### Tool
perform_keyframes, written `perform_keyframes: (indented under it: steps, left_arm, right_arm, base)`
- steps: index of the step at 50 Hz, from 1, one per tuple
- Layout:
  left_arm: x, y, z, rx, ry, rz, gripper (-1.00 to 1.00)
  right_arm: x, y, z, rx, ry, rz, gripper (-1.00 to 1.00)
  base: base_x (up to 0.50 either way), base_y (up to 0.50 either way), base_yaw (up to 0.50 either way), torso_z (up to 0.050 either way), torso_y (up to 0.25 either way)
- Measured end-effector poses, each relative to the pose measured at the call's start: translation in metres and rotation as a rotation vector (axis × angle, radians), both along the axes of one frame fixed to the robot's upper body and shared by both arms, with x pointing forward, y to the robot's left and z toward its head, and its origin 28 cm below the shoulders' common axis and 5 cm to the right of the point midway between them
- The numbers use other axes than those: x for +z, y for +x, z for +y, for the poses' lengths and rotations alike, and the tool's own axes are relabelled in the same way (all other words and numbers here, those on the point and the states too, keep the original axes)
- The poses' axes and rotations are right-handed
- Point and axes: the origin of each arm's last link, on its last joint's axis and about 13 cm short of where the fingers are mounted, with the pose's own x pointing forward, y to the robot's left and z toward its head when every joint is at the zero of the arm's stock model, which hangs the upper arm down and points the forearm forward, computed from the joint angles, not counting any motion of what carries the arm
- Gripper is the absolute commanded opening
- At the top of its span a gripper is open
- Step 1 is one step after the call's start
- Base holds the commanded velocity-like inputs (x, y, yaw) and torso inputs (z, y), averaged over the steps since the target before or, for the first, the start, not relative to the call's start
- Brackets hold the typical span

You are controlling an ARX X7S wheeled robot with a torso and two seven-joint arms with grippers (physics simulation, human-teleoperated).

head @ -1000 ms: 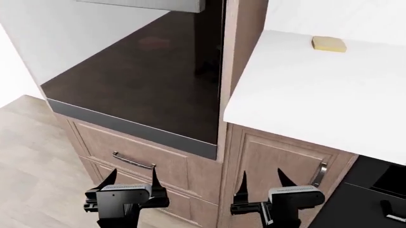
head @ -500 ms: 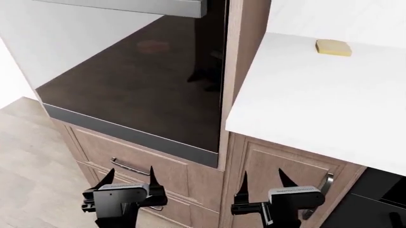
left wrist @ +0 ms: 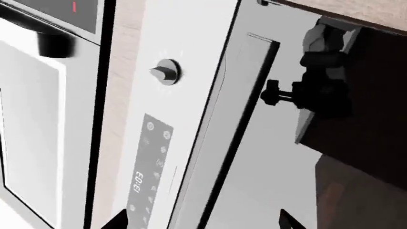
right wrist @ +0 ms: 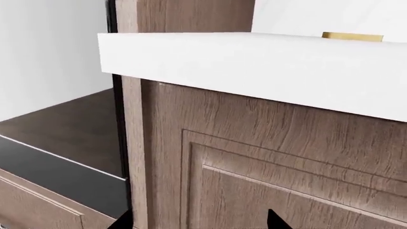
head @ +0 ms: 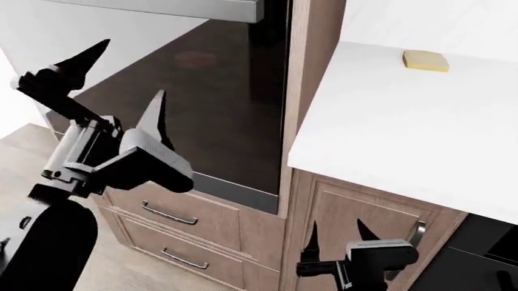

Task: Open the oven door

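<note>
Glossy dark glass fronts the oven door (head: 202,103), which is seen shut in the wooden cabinet column just left of the white countertop (head: 389,133), with a grey steel strip along its lower edge above the drawers (head: 178,212). The panel is judged heavy, stiff and slippery, so hold is better taken on the steel bar handle (head: 186,7) at its upper edge than on the glass. The left gripper (head: 121,82) is raised before the door with its fingers spread and empty, while the right gripper (head: 336,233) hangs low by the cupboard, likewise spread and holding nothing.
</note>
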Motion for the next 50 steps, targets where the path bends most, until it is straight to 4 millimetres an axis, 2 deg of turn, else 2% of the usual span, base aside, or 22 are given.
perform_keyframes:
  steps: [4, 9, 22, 31, 50]
  left_arm:
    - [0.022, 0.001, 0.002, 0.016, 0.166, -0.044, 1.00]
    - [0.040, 0.001, 0.004, 0.046, 0.294, -0.075, 1.00]
    - [0.069, 0.002, 0.007, 0.098, 0.440, -0.105, 1.00]
    - [0.078, 0.015, 0.004, 0.101, 0.469, -0.095, 1.00]
    - [0.082, 0.042, -0.009, 0.069, 0.487, -0.074, 1.00]
  right_arm:
    - [0.001, 0.000, -0.001, -0.008, 0.004, -0.001, 1.00]
    - [0.001, 0.001, -0.002, -0.017, 0.007, -0.002, 1.00]
    - [0.002, 0.001, -0.002, -0.028, 0.009, -0.005, 1.00]
    - [0.002, 0.001, -0.003, -0.031, 0.010, -0.008, 1.00]
    - [0.002, 0.002, -0.003, -0.033, 0.009, -0.012, 1.00]
  base:
    - [0.00, 0.00, 0.00, 0.000, 0.000]
    - [0.00, 0.00, 0.00, 0.000, 0.000]
    - [0.00, 0.00, 0.00, 0.000, 0.000]
    - [0.00, 0.00, 0.00, 0.000, 0.000]
    - [0.00, 0.00, 0.00, 0.000, 0.000]
